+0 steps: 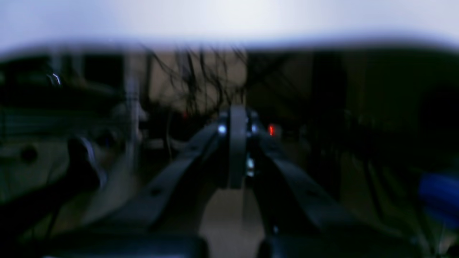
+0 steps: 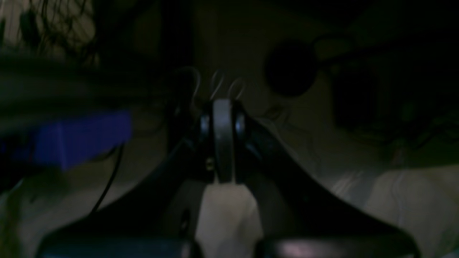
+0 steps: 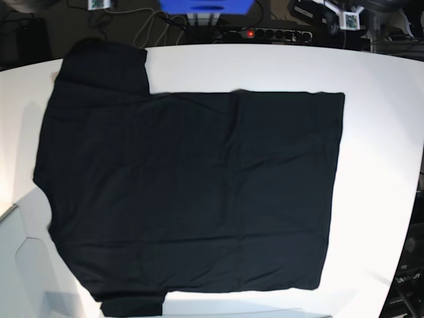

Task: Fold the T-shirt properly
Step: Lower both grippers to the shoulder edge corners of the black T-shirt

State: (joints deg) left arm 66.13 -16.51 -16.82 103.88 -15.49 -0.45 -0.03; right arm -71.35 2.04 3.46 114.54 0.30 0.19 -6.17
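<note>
The black T-shirt [image 3: 192, 192] lies spread flat on the white table [image 3: 381, 79] in the base view. Its sleeves are at the far left [image 3: 103, 66] and near left [image 3: 132, 306], and its hem is on the right. No print or tag shows. Both arms show at the top edge of the base view. In the left wrist view the left gripper [image 1: 236, 154] has its fingers together with nothing between them, raised and facing the dim room. In the right wrist view the right gripper [image 2: 223, 143] is likewise shut and empty. Neither wrist view shows the shirt.
Behind the table's far edge are a power strip with a red light [image 3: 265, 33], cables [image 3: 156, 26] and a blue box [image 3: 205, 5]. The blue box also shows in the right wrist view [image 2: 79, 139]. Both wrist views are dark and blurred.
</note>
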